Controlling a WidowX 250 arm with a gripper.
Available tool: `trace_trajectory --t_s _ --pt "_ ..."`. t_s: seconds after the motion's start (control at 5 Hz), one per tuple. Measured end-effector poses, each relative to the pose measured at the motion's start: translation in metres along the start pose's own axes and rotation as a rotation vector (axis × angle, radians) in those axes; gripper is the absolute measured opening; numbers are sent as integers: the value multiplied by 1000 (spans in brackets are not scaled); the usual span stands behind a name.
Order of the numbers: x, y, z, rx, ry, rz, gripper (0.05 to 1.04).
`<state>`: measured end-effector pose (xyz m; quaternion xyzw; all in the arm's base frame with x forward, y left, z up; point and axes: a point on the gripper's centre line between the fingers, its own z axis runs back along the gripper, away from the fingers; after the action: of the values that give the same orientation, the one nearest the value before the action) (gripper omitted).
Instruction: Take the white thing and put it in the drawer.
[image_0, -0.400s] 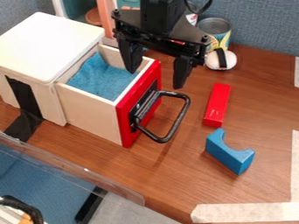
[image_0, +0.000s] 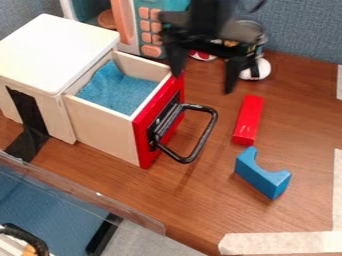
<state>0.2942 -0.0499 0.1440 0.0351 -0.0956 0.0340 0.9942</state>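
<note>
The end effector (image_0: 203, 81) hangs released, fingers spread. Crowding from the can (image_0: 260, 49) could spoil its grip on the white thing (image_0: 263, 69).

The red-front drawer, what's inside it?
A crumpled blue cloth lies inside the drawer. It covers the bottom that would show, so I can't tell if anything is under it.
</note>
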Motion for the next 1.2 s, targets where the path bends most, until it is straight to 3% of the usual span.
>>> trace_trajectory --t_s 0.4,0.6,1.2 --pt "62 -28 -19 -10 -13 38 1001" --pt "82 -36 -32 6 -87 99 1001" --pt "116 -38 -72 92 -212 248 1001"
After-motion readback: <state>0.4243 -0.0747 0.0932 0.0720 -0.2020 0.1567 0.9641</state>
